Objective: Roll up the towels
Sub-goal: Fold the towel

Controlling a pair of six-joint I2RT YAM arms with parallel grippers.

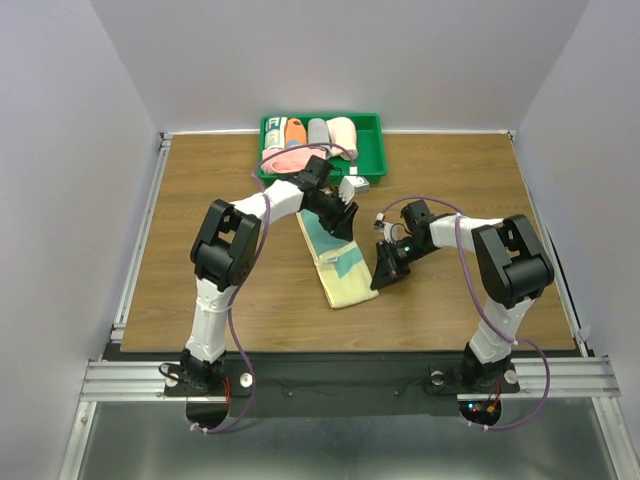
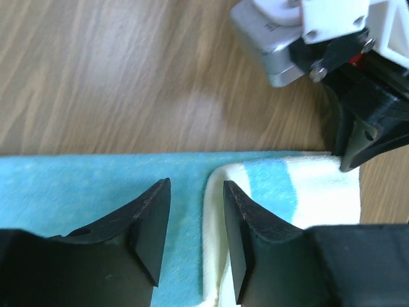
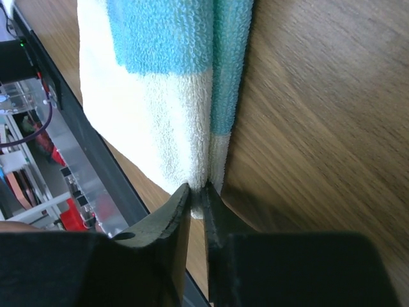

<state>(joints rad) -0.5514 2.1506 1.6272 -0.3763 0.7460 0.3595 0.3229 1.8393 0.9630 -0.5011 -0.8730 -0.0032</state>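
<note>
Lying flat between my arms, the teal towel (image 1: 338, 268) runs its long axis from far-left to near-right; my left gripper (image 2: 197, 187) hovers, jaws apart, over its right edge near the middle; my right gripper (image 3: 197, 188) is clamped on its near right edge.

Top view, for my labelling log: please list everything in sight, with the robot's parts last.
towel: one, teal with pale yellow, flat at table centre
tray: one, green, far edge of table
rolls: four, whitish, orange, grey, peach, side by side in tray
pink cloth: one, loose at tray's near side
table: one, brown wood
left gripper: one, black, open over towel's right edge near the middle
right gripper: one, black, shut on towel's edge
</note>
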